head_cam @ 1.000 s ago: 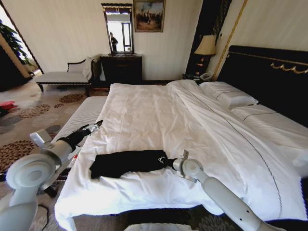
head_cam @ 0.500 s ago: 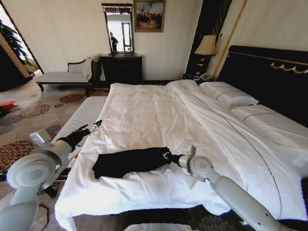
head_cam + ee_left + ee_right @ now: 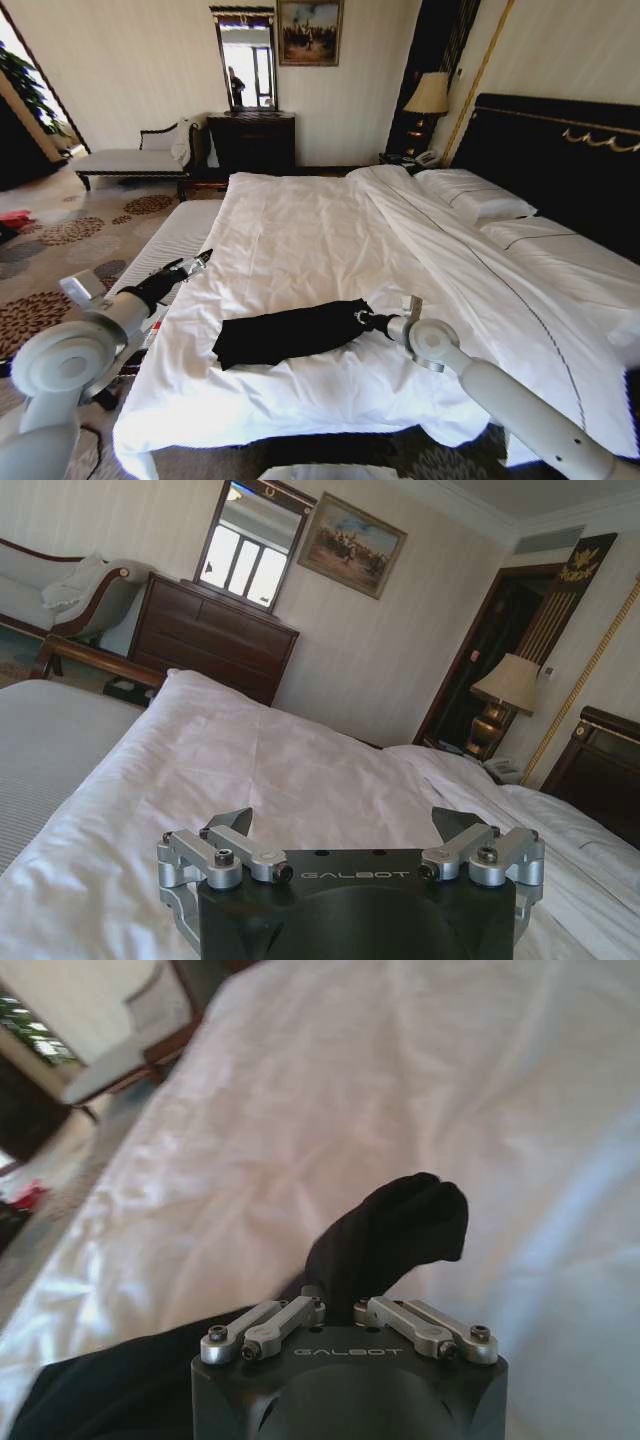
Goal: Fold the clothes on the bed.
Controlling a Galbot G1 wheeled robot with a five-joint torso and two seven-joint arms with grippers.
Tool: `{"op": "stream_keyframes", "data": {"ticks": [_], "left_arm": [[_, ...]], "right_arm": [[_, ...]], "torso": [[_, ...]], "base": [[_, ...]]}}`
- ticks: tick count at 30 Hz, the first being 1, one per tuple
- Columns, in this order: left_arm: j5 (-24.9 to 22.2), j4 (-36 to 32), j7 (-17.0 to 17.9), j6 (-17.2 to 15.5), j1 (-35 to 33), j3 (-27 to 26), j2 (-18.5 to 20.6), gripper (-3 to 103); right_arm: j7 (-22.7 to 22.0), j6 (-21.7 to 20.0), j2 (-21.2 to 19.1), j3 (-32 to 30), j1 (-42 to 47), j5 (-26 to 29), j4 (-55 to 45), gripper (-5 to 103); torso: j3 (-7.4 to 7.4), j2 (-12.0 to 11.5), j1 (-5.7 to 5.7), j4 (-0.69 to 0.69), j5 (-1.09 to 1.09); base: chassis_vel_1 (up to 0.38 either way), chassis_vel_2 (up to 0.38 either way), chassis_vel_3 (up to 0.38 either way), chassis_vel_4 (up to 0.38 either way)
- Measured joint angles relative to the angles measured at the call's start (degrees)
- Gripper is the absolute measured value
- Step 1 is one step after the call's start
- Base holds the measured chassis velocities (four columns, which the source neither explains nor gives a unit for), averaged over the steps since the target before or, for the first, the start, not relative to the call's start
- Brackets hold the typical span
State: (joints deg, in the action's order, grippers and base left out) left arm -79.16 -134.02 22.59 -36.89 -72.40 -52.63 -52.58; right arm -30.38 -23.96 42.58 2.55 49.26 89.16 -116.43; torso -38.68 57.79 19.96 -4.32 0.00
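Black T-shirt [image 3: 290, 333] lies stretched out in a long strip on the white duvet [image 3: 300, 240] near the bed's [image 3: 560, 150] foot edge, at about 6 o'clock in the head view. Right gripper [image 3: 372, 320] is clamped on its right end, a fold apparently poking past the fingers [image 3: 290, 1312]. Left gripper [image 3: 200, 260] hangs released at 9 o'clock, over the bed's left edge.

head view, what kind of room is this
Most likely a hotel bedroom: a large bed with white bedding and pillows, a bedside lamp, and a dark dresser under a mirror.
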Motion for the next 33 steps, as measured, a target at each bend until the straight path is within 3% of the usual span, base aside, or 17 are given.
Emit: {"op": "stream_keyframes", "data": {"ticks": [6, 10, 16, 20, 33], "left_arm": [[0.0, 0.1, 0.2, -0.1, -0.2, -0.4, 0.2, 100], [0.2, 0.0, 0.5, -0.2, -1.0, -0.9, -0.4, 100], [0.2, 0.0, 0.6, -0.4, -1.8, -2.1, -0.5, 100], [0.0, 0.4, 0.7, -0.4, -2.5, -3.7, -0.4, 100], [0.5, 0.8, 0.8, -0.4, -2.3, -3.0, -1.3, 100]], "right_arm": [[4.8, 1.4, 2.9, 8.8, -6.2, -8.2, -3.5, 7], [7.1, 2.2, 7.6, 19.1, -13.3, -12.4, 2.3, 7], [7.8, 2.4, 12.0, 24.6, -17.2, -13.2, 8.2, 7], [7.9, 2.5, 17.1, 29.9, -20.3, -13.3, 12.0, 7], [7.7, 3.2, 23.3, 32.7, -21.4, -14.1, 14.7, 7]], "torso": [[0.00, 0.0, 0.00, 0.00, -0.01], [0.00, 0.0, 0.00, 0.02, -0.01], [-0.01, 0.0, 0.01, 0.03, 0.00], [0.00, 0.0, 0.00, 0.02, -0.01], [0.00, 0.0, 0.00, 0.01, -0.01]], "base": [[0.000, 0.000, 0.000, 0.000], [0.000, 0.000, 0.000, 0.000], [0.000, 0.000, 0.000, 0.000], [0.000, 0.000, 0.000, 0.000], [0.000, 0.000, 0.000, 0.000]]}}
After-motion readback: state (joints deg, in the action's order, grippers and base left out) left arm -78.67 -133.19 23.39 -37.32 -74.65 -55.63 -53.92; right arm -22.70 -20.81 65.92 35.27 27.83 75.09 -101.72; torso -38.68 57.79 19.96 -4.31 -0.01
